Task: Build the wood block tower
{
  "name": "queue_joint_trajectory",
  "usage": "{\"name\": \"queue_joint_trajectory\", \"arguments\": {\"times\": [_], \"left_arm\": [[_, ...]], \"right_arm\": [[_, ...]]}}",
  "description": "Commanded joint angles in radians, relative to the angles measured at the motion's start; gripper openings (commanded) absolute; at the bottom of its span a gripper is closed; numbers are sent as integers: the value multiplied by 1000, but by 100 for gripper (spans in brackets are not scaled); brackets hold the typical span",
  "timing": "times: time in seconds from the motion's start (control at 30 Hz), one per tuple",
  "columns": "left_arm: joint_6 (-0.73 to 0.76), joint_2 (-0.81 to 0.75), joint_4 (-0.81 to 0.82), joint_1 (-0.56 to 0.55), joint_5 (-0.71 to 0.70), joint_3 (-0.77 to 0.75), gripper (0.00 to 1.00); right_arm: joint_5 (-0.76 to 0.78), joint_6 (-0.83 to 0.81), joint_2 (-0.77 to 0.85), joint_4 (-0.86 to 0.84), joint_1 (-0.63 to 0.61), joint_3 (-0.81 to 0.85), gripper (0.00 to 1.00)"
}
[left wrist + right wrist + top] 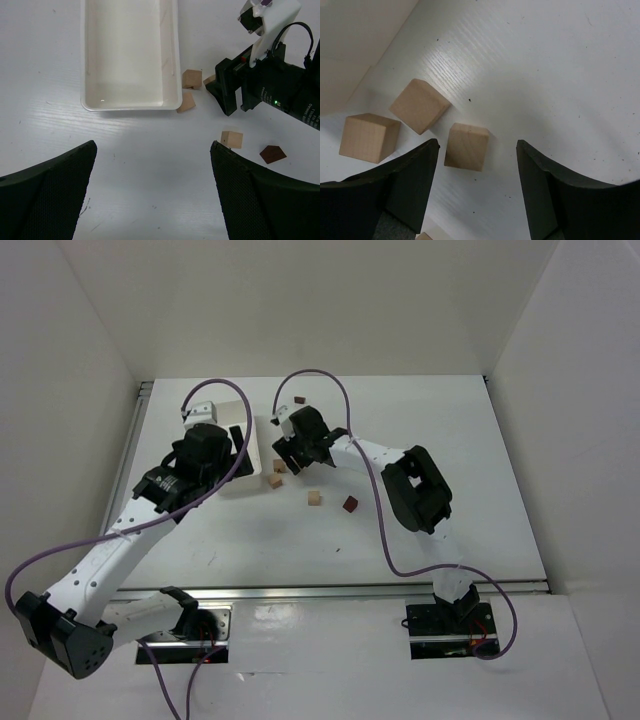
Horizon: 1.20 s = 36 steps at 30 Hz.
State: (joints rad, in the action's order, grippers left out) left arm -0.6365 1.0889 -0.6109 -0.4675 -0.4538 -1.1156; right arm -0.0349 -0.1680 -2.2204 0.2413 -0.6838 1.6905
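Loose wood blocks lie on the white table beside the tray; no wood block tower is in view. My right gripper (477, 145) is open and low over the table. A tan cube (467, 146) sits between its fingers, close to the left one and touching neither. Two more tan cubes (419, 106) (369, 137) lie just beyond that finger. From above, the right gripper (283, 462) hangs over this cluster. A single tan cube (315, 498) and a maroon roof-shaped piece (349, 504) lie to its right. My left gripper (152, 145) is wide open, holds nothing and hovers high near the tray's short end.
The white tray (172, 75) lies empty, with tan cubes (191, 78) (186, 102) at its near right corner. Another small maroon piece (300, 398) sits at the back. White walls close in the table on three sides.
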Motion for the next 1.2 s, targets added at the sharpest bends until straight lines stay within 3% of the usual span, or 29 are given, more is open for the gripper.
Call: {"name": "queue_joint_trajectory", "arguments": {"times": [0.0, 0.03, 0.1, 0.2, 0.27, 0.3, 0.47, 0.83, 0.97, 1.07, 1.17], "left_arm": [[-23, -11, 3, -3, -25, 7, 100], [-23, -11, 3, -3, -25, 7, 100], [-23, -11, -6, -3, -34, 7, 100], [-23, -11, -6, -3, -34, 7, 100], [-23, -11, -6, -3, -34, 7, 100], [-23, -11, -6, -3, -34, 7, 100], [-23, -20, -6, -3, -34, 7, 100], [-23, -29, -6, -3, -43, 16, 100], [-23, -29, -6, -3, -43, 16, 100], [-14, -29, 3, -3, -43, 16, 100], [-5, -29, 25, -3, -34, 16, 100]], "right_arm": [[-25, 22, 1, -4, 0, 47, 70], [-16, 22, -8, -4, 0, 47, 63], [-16, 22, -8, -4, 0, 47, 59], [-16, 41, -8, 6, 0, 57, 38], [-16, 41, -8, 24, 0, 67, 31], [-16, 41, -8, 24, 0, 67, 31], [-39, 51, -8, 47, 0, 77, 50], [-25, 51, -61, 91, -10, 119, 51], [7, 74, -29, 64, -10, 92, 40], [56, 85, 13, 55, -10, 92, 25], [189, 142, 40, 55, -10, 83, 25]]}}
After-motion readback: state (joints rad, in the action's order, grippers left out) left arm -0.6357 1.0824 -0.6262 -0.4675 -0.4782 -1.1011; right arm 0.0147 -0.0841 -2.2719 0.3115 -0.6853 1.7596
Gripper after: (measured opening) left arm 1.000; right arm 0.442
